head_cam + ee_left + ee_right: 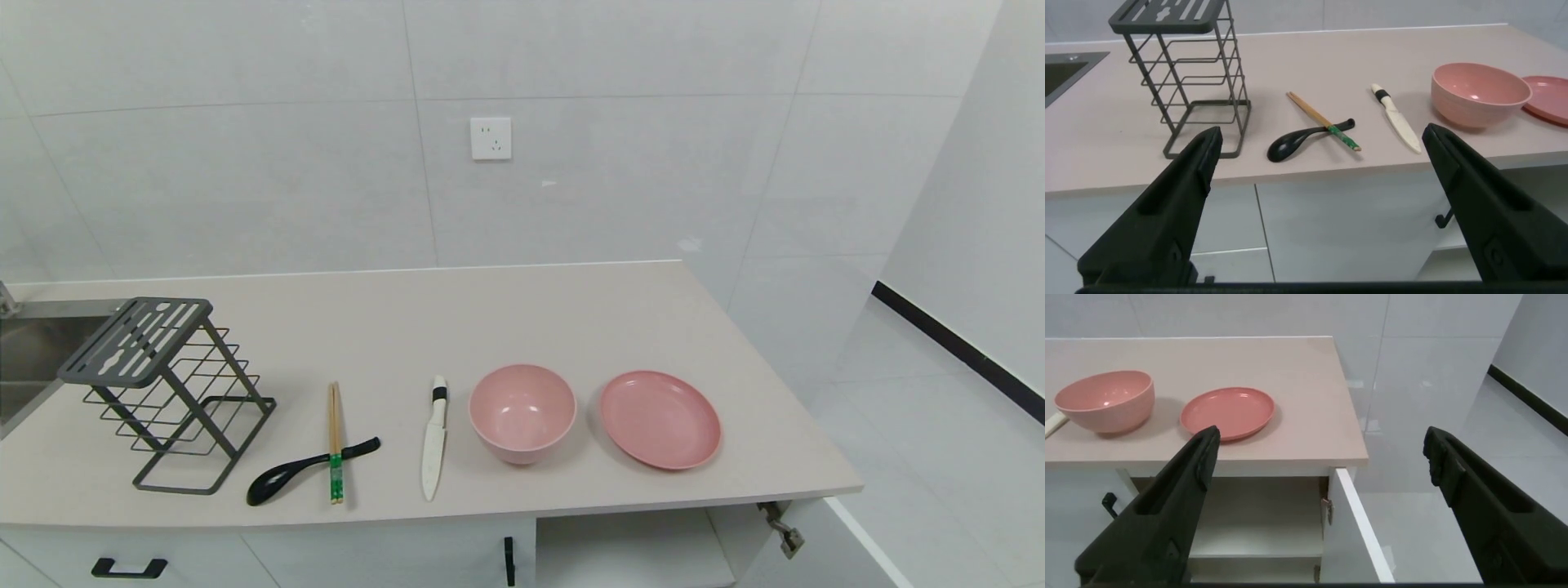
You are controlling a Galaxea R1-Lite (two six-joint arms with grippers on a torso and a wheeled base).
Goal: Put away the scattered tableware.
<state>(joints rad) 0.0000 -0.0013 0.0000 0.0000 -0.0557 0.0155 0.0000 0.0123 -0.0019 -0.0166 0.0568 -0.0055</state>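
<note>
The left gripper (pixel 1320 135) hangs in front of the pale beige desk (pixel 490 318), higher than its top. Its two dark fingers are spread wide with nothing between them. Straight ahead of it, near the desk's front edge, lies a black plastic soup spoon (pixel 1302 140). A pair of wooden chopsticks with green-banded tips (pixel 1319 118) rests across the spoon's handle. Ahead and off to this gripper's left stands an upright dark grey wire rack with a slotted top plate (pixel 1180 77), well apart from the spoon. Ahead and to its right lies a white knife with a black band on its handle (pixel 1396 122), flat on the desk. Farther right, just beside the knife, sits a round pink plastic bowl (pixel 1478 94), upright.

The right gripper (pixel 1320 434) is likewise held above the desk top, out in front of the desk's right end. Its fingers are wide apart and it grips nothing. A shallow pink plastic plate (pixel 1226 412) lies ahead of it and a little to its left, near the bowl but not touching it. Below the desk top, directly before this gripper, a white cabinet door (pixel 1360 531) stands swung open.
</note>
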